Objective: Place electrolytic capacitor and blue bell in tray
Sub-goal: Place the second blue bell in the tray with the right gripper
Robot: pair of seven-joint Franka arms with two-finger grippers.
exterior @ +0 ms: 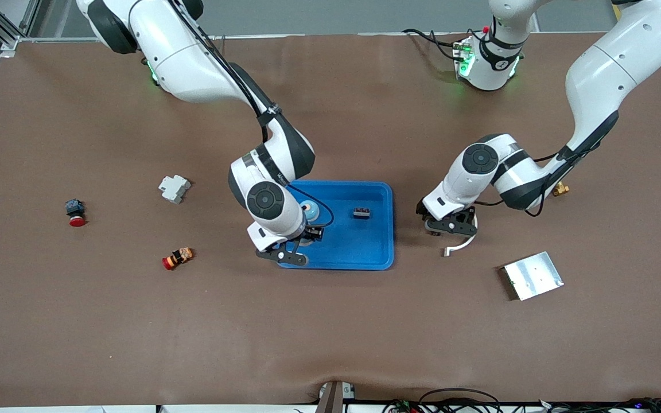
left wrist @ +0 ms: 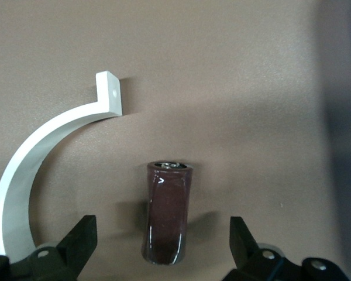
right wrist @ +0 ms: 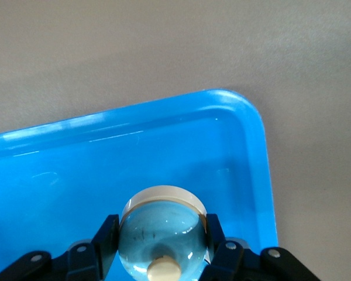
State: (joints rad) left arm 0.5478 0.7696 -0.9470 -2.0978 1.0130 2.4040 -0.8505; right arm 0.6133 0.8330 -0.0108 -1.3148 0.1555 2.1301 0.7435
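The blue tray point(exterior: 365, 252) lies mid-table. My right gripper point(exterior: 309, 227) is over the tray's end toward the right arm, shut on the blue bell point(exterior: 309, 210). In the right wrist view the gripper point(right wrist: 161, 232) clamps the bell's point(right wrist: 162, 219) translucent blue dome on both sides, over the tray point(right wrist: 105, 158). My left gripper point(exterior: 451, 226) is low over the table beside the tray. In the left wrist view it point(left wrist: 162, 235) is open, its fingers on either side of the dark maroon electrolytic capacitor point(left wrist: 168, 205), apart from it. The capacitor lies on the table and is hidden in the front view.
A white curved bracket point(left wrist: 32, 158) lies beside the capacitor and also shows in the front view point(exterior: 461, 244). A black block point(exterior: 362, 213) sits in the tray. A silver plate point(exterior: 532, 275), brass fitting point(exterior: 560, 189), white part point(exterior: 174, 188), red button point(exterior: 75, 213) and red-orange part point(exterior: 177, 258) lie around.
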